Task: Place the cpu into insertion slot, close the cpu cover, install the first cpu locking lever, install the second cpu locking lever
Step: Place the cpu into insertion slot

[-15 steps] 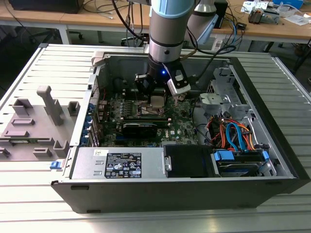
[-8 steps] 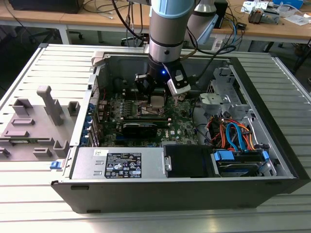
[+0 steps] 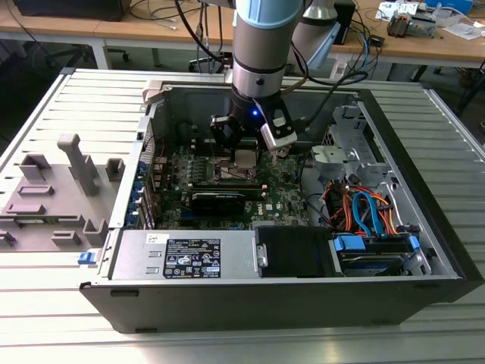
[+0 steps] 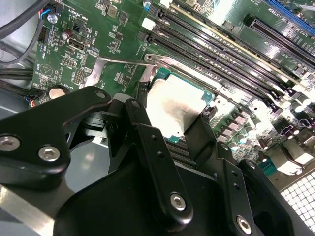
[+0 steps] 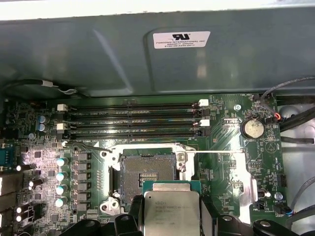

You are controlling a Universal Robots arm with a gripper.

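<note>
While the jaws are clamped on two opposite edges of the chip, no step of the task is finished yet. In the first wrist view the chip overlaps only the near edge of the socket. The socket's dark bed lies bare, so I judge the chip is held above it and not seated. The socket sits near the middle of the motherboard, just beside the long memory slots that run along the board's edge next to the case wall. In the exterior view the chip is a pale square under the arm's wrist. It is over the board inside the open computer case, which lies on the ribbed worktop.

Seating the chip, shutting the cover and latching both levers are all left. Thin metal rods run out from the socket's frame and look unlatched; I take them for the levers. The cover is hard to make out. A bright bent plate by the chip's far edge in the second wrist view may be it, standing open, but I cannot say. The jaws hide the chip's near edge and whatever lies below it.
</note>
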